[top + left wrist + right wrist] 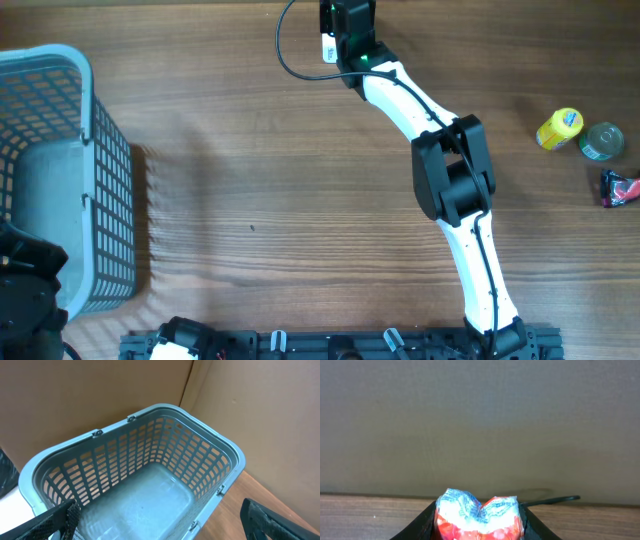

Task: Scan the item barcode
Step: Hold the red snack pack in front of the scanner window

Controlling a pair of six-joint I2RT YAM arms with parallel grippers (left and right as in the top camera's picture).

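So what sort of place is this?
Likely a mock shop checkout on a lab bench: a plastic shopping basket, a yellow container and a tin on a wooden table, cardboard screens behind.

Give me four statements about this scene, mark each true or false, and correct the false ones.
1. The right gripper is shut on a red and white packet. True.
2. The basket holds two cans. False: nothing shows inside it in the left wrist view.
3. The left gripper is open, holding nothing. True.
4. The yellow container lies right beside the basket. False: it lies on the opposite side of the table, next to a round can.
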